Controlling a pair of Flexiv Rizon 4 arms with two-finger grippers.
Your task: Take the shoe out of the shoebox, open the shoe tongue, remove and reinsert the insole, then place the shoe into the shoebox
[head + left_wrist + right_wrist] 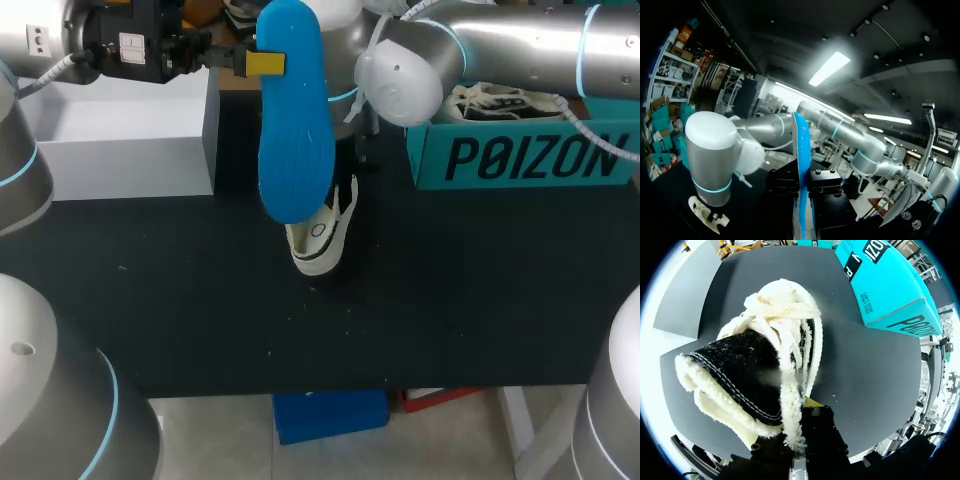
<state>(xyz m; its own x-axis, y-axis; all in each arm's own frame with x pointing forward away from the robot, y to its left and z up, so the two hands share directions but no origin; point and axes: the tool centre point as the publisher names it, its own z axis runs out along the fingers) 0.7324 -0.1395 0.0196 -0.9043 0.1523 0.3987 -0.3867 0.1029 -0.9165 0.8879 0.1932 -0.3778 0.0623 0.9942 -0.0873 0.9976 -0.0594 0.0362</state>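
Observation:
A blue insole point(295, 120) hangs above the table, with my left gripper point(262, 63) shut on its upper end. In the left wrist view the insole point(801, 165) shows edge-on between the fingers of that gripper point(802, 189). Below it, a white shoe point(320, 235) with fleece lining is tipped up over the black table. My right gripper point(797, 415) is shut on the shoe's fleecy lace, beside the black tongue point(747, 365). The teal shoebox point(520, 155) stands at the back right with another shoe point(500, 100) in it.
A white and grey box lid point(120, 140) lies at the back left, seen as a grey slab point(690, 285) past the shoe. My right arm's wrist point(710, 155) stands close beside the insole. The black mat point(450, 290) runs to the front edge.

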